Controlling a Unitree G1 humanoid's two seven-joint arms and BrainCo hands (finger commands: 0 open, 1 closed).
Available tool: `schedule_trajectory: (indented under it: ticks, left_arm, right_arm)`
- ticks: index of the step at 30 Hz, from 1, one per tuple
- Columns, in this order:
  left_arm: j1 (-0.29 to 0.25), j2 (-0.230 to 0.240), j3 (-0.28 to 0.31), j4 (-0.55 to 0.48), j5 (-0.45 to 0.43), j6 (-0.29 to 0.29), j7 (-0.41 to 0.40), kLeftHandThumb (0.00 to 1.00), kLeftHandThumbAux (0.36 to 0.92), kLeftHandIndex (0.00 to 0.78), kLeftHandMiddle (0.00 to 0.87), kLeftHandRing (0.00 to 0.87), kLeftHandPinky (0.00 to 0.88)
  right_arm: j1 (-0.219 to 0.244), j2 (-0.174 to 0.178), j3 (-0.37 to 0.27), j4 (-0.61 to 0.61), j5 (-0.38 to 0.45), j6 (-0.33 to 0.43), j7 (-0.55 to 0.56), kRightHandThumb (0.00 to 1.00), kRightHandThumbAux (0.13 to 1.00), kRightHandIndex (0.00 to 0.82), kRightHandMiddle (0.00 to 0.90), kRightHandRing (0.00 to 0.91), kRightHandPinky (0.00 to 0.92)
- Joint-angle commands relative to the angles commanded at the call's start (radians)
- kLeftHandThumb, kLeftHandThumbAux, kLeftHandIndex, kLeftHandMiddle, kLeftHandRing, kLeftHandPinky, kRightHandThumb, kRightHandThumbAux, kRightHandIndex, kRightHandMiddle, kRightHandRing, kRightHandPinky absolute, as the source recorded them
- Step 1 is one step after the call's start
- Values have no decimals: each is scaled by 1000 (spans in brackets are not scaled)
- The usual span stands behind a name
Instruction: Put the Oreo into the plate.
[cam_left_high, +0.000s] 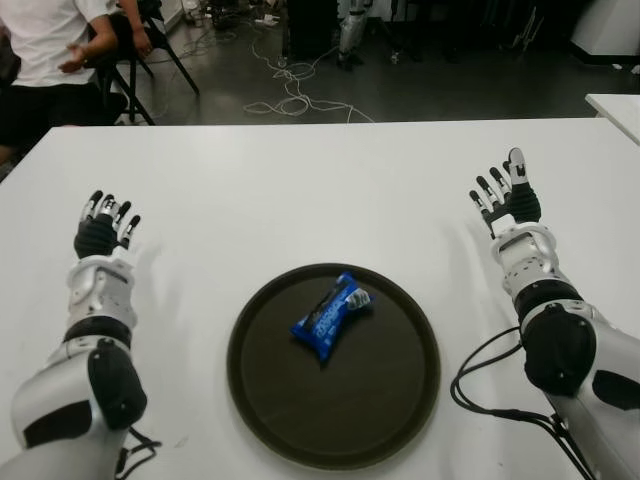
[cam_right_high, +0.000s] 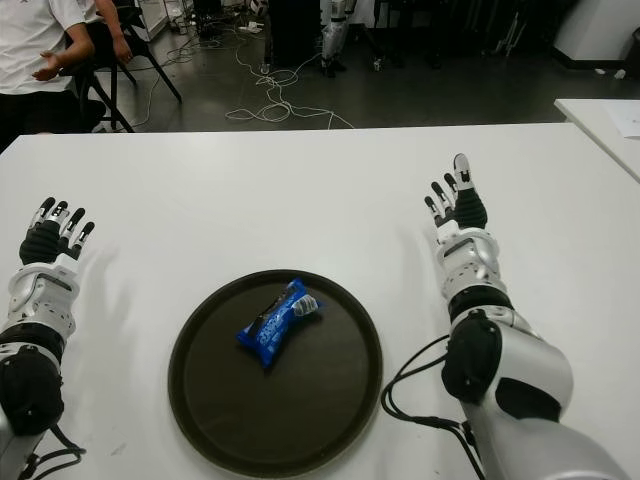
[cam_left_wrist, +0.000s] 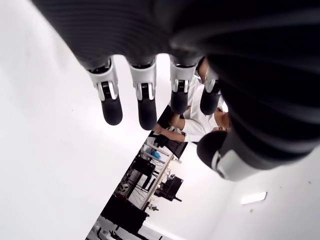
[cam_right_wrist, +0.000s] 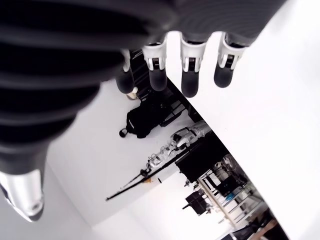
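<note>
I see the Oreo (cam_left_high: 332, 315), a small blue pack, lying inside the plate (cam_left_high: 400, 400). The plate is round and dark and sits on the white table (cam_left_high: 300, 190) right in front of me. If the plate were a clock, the pack would lie a little up from the middle, with one end pointing between 1 and 2 o'clock and the other between 7 and 8 o'clock. It lies flat on the plate floor and does not touch the rim. To me the job looks done, because the snack is where it should be.

My left hand (cam_left_high: 104, 228) is out at about 10 o'clock from the plate, well apart from it. Its fingers (cam_left_wrist: 111, 102) are stretched out loose and hold nothing. My right hand (cam_left_high: 507, 198) is out at about 2 o'clock from the plate, also well apart. Its fingers (cam_right_wrist: 191, 75) are straight and loose too, with nothing in them. I think both hands are kept wide to the sides so they will not bump the plate or knock the pack, and so my head camera can see the plate with nothing in the way.

Black cables (cam_left_high: 485, 385) loop on the table near my right arm, close to the plate edge at 3 o'clock. I would watch those if I moved that arm. A person (cam_left_high: 45, 50) sits on a chair past the far left corner of the table, far from my hands.
</note>
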Motion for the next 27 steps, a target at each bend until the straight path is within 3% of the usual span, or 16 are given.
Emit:
schedule_trajectory:
  ticks: [4, 8, 13, 22, 27]
  left_arm:
    - [2, 0, -2, -1, 2, 0, 2, 79, 650, 22, 96, 119, 154]
    - [8, 2, -28, -1, 34, -15, 27, 132, 655, 46, 130, 157, 206]
    - [22, 7, -114, -5, 137, -61, 132, 172, 671, 78, 175, 198, 233]
    - [30, 0, -194, -12, 235, -108, 253, 199, 708, 61, 148, 155, 150]
    - [31, -2, -205, -12, 246, -108, 286, 209, 721, 55, 139, 143, 134]
  right_arm:
    - [3, 0, 10, 0, -12, -14, -7, 0, 610, 0, 60, 77, 79]
    - [15, -5, 98, 0, -116, -61, -103, 0, 645, 0, 67, 86, 91]
    - [28, 4, 201, -8, -235, -134, -212, 0, 695, 3, 67, 76, 73]
    - [34, 5, 241, -6, -280, -164, -264, 0, 729, 0, 41, 26, 14]
    - [38, 2, 256, -4, -289, -170, -274, 0, 737, 10, 48, 22, 4]
